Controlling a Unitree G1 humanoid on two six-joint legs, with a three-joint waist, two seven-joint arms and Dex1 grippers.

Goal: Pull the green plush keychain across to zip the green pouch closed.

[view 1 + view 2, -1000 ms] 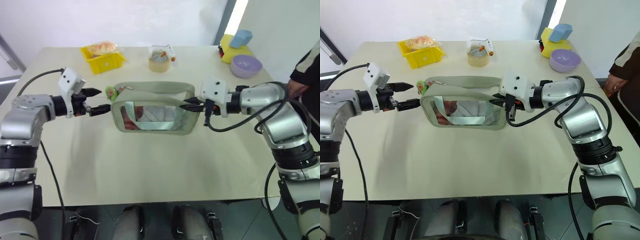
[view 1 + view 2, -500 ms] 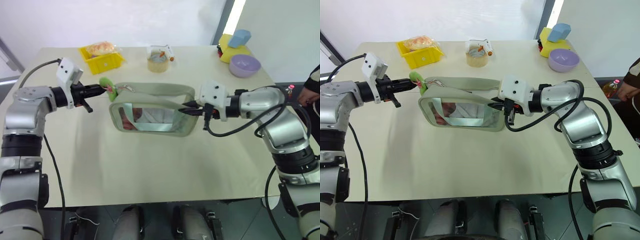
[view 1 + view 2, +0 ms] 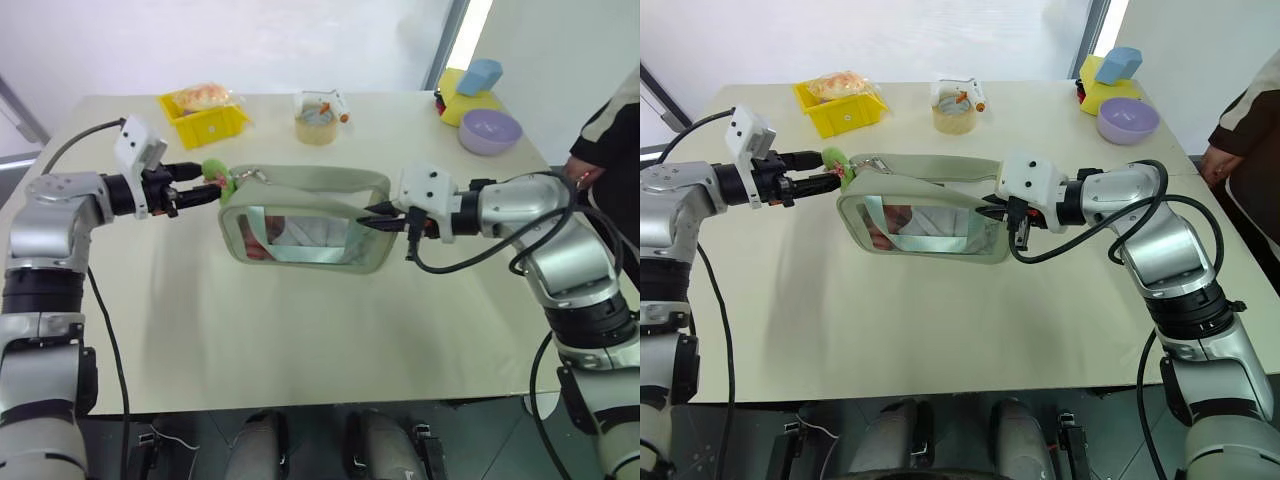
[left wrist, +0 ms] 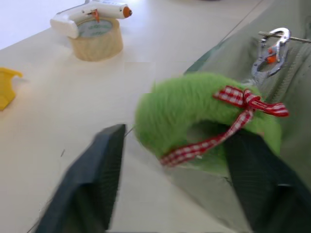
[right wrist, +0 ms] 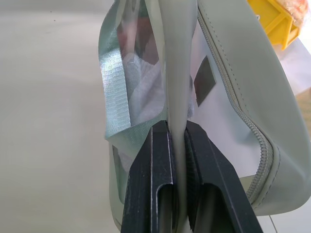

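A pale beige table [image 3: 300,330] stands before a white wall, with a person's dark sleeve [image 3: 612,140] at its far right edge.

From the head camera, the green pouch [image 3: 305,225] lies mid-table, clear window toward the robot. The left gripper [image 3: 205,183] reaches its left end, jaws spread with the green plush keychain [image 3: 217,172] between them. The right gripper [image 3: 370,217] is pressed together on the pouch's right end. Beyond the jaws sit a yellow bin [image 3: 207,118], a tape roll [image 3: 317,126], a purple bowl [image 3: 491,131] and a yellow and blue block [image 3: 470,88].

In the left wrist view, the keychain, tied with a red checked ribbon [image 4: 233,121], lies between the parted fingers [image 4: 92,184]; a metal clip [image 4: 269,48] joins it to the pouch just beyond.

In the right wrist view, the fingers [image 5: 158,189] pinch the long top rim of the pouch's front wall, its zipper [image 5: 228,92] running away from them.
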